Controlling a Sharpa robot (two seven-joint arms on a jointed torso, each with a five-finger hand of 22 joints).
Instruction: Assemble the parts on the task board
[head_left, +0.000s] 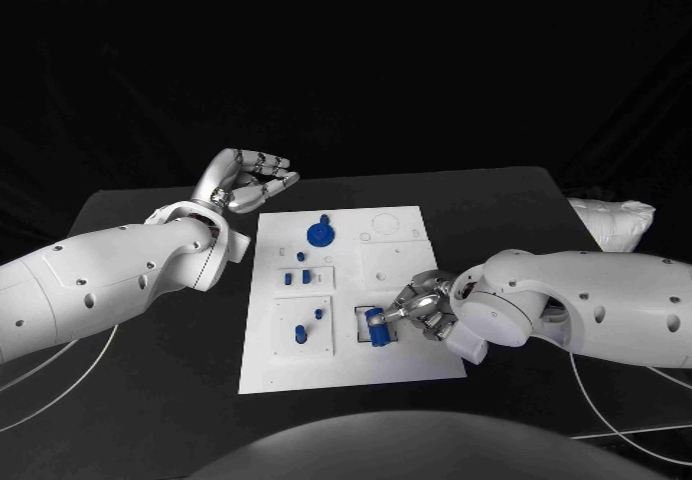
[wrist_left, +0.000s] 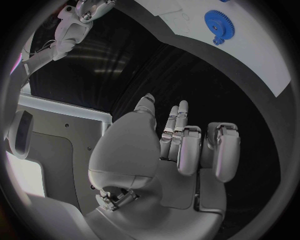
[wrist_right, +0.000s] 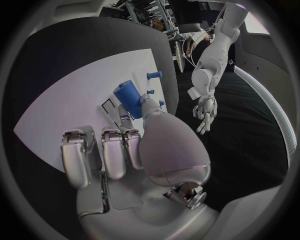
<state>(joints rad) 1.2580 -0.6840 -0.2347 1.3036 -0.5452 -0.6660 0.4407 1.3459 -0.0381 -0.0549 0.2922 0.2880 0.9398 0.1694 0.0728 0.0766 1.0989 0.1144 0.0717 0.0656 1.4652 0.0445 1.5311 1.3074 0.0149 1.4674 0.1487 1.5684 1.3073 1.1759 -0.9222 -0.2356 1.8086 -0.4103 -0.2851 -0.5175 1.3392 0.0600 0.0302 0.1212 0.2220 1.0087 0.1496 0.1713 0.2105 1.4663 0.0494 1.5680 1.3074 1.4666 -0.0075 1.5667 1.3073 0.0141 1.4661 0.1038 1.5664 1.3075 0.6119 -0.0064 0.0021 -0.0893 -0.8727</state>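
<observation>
We see our right hand (wrist_right: 134, 150) pinching the small blue cylinder (wrist_right: 129, 97) over the task board (head_left: 411, 370) near its right edge (light, rigid and probably slick, best held mid-barrel), while our left hand (head_left: 248, 180) hangs empty, fingers loosely curled.

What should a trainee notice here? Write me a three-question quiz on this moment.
1. True or false: the left hand holds a blue part.
2. Which thing does the right hand grip? A) the blue gear B) the blue cylinder C) a small peg
3. Fill in: the blue gear lies near the board's ___ edge, as the robot sees it.

Key:
1. False; it hangs beyond the white board holding nothing.
2. B; its fingers pinch the blue cylinder.
3. Far.
</observation>
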